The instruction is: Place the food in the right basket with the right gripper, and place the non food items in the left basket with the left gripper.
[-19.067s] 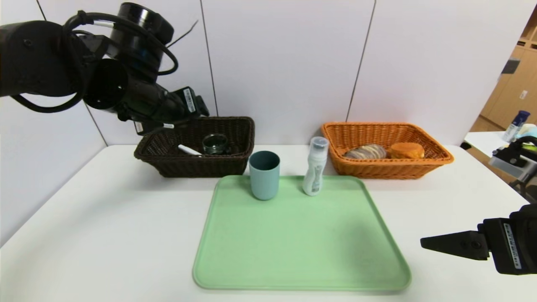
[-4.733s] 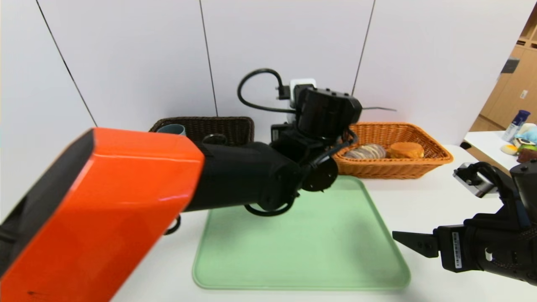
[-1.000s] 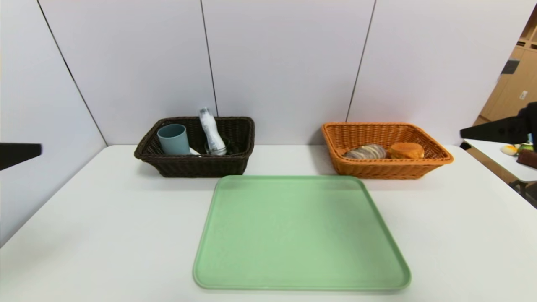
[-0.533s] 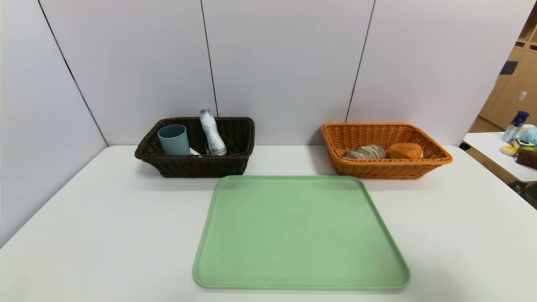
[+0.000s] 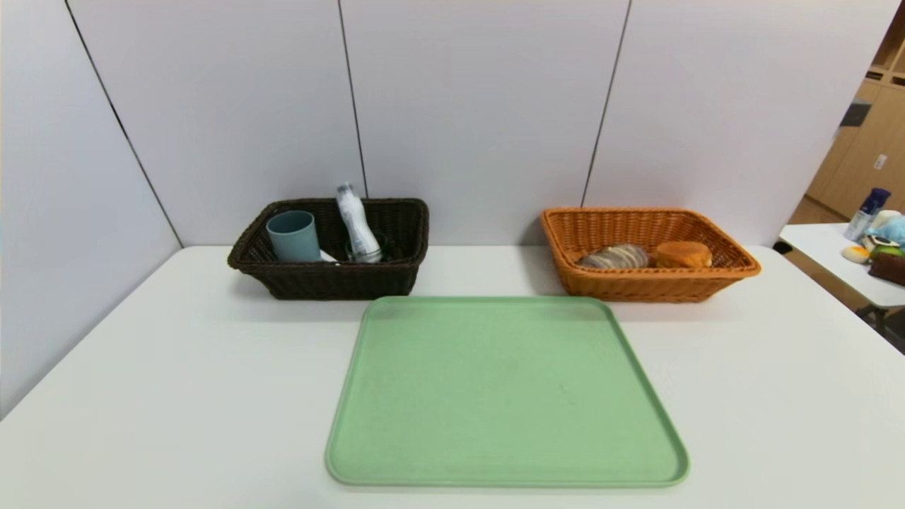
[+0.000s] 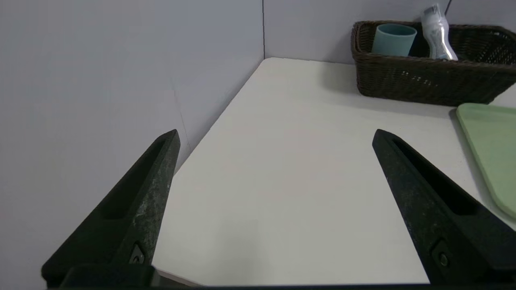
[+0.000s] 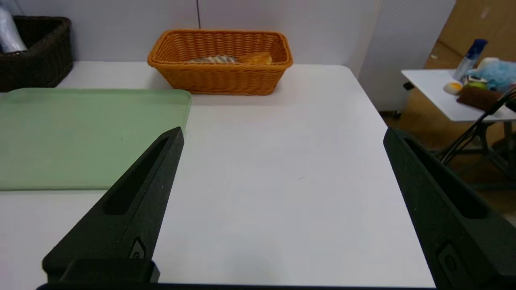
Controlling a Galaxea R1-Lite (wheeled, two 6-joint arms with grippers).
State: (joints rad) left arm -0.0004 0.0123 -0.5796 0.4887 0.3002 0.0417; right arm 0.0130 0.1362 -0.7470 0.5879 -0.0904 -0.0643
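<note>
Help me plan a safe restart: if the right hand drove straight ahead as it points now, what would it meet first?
Probably nothing nearby: the open right hand points over bare table, passing right of the orange basket. Depth is unclear.

Two baskets are counted on the table: one dark brown (image 5: 332, 276) and one orange (image 5: 650, 283). One green tray (image 5: 505, 466) is seen. Two breads are counted, a striped loaf (image 5: 614, 256) and a round bun (image 5: 683, 254). One teal cup (image 5: 293, 235), one white bottle (image 5: 355, 223) and one glass mug (image 5: 378, 249), mostly hidden, are counted. Two grippers are seen, the left (image 6: 274, 135) and the right (image 7: 282, 133)
</note>
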